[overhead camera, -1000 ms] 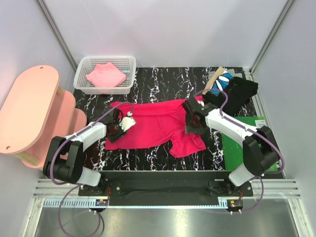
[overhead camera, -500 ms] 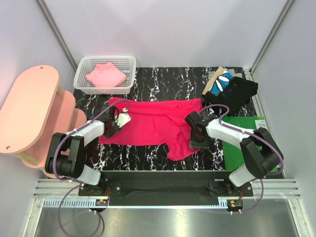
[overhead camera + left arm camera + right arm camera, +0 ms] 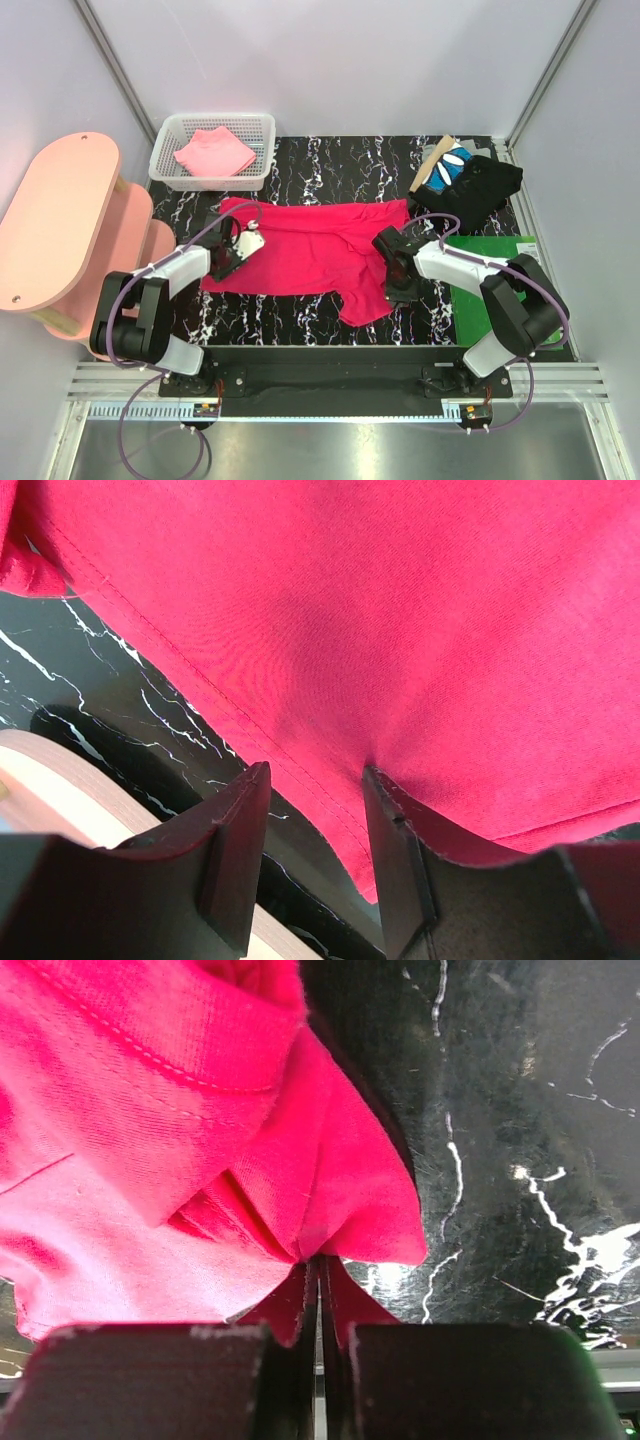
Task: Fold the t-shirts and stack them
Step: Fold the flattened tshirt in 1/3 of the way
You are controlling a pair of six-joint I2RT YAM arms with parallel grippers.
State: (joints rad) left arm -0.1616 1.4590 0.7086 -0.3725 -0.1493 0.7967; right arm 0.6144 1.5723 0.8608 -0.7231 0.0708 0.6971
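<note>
Though a lighter pink shirt sits folded in the white mesh basket at the far left corner, we judge the main piece barely begun. Just beside the left arm stands the pink side stand, so there's little room to swing outward there.

Next along, the left gripper is down at the left edge of the crimson-red shirt. From the wrist we see its fingers spread apart with the stitched hem running between them, and nothing clamped. The shirt lies opened across the middle of the black marbled table, with a strip folded over along its back edge. One flap droops toward the near edge but is on the tabletop.

Moving right, the right gripper is pressed together on a pinch of red cloth, a bunched ridge rising from its tips. The green mat lies near the shirt's right end.

Far right, the black shirt and the blue shirt are piled together, and we cannot tell how neatly. As we read it, what's left is to smooth and fold the red one, then stack it. The open room is toward the back, between basket and pile.
</note>
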